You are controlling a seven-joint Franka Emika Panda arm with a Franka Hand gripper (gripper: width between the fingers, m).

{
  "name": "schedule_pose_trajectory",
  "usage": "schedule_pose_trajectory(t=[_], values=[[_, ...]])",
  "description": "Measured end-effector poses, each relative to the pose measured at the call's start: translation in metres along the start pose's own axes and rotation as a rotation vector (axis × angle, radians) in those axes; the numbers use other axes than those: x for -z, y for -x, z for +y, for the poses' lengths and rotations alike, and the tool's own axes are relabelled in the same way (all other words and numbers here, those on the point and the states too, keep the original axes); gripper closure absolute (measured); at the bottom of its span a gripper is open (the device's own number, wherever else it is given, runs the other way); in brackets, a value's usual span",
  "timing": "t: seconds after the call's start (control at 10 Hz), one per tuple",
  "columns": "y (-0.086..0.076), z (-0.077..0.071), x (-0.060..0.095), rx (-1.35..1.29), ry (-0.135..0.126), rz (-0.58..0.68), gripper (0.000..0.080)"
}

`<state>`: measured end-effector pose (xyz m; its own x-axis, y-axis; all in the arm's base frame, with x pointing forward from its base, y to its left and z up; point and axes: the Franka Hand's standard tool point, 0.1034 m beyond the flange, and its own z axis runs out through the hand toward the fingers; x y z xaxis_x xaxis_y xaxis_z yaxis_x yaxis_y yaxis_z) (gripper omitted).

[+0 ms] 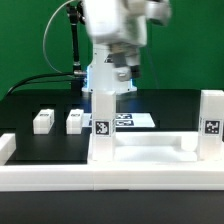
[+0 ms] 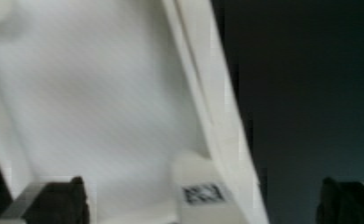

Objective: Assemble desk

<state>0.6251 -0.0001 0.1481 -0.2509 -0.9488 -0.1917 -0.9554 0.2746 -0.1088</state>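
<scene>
In the exterior view the desk looks about half built. The tabletop panel (image 1: 150,148) lies on the black table (image 1: 20,115) at the near side, just behind the long white barrier wall (image 1: 110,180). Two legs stand upright on it, each showing a tag: the left upright post (image 1: 102,125) toward the middle of the picture and the right upright post (image 1: 212,125) at the exterior view's right edge. Whether both are seated fully cannot be told from here. The first loose post (image 1: 42,120) and the second loose post (image 1: 75,120) lie side by side farther back on the exterior view's left, well apart from the panel, so two legs seem left to fetch and fit. The marker board (image 1: 138,120) lies flat beyond the panel. The claw (image 1: 122,74) hangs just above and slightly behind the left upright post with its fingers spread wide and nothing caught between them. In the wrist view a blurred white part (image 2: 90,110) fills much of the frame; it cannot be told whether it is the post or the panel. It carries a small tag (image 2: 204,193). The two dark fingertips (image 2: 63,198) stand far apart on either side of that tag. They clamp nothing, though the blur hides whether one fingertip brushes the white surface.
</scene>
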Motion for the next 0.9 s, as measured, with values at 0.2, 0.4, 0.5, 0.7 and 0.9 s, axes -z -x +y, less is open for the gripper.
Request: schedule_pose_trajectory(t=[0.2, 0.4, 0.5, 0.7, 0.9], values=[[0.010, 0.032, -0.010, 0.018, 0.034, 0.001, 0.0150], [0.011, 0.035, -0.013, 0.025, 0.037, 0.006, 0.0150], [0.011, 0.035, -0.013, 0.025, 0.037, 0.007, 0.0150], [0.011, 0.036, -0.014, 0.026, 0.037, 0.007, 0.0150], [0.009, 0.050, -0.024, 0.052, 0.018, 0.005, 0.0150]])
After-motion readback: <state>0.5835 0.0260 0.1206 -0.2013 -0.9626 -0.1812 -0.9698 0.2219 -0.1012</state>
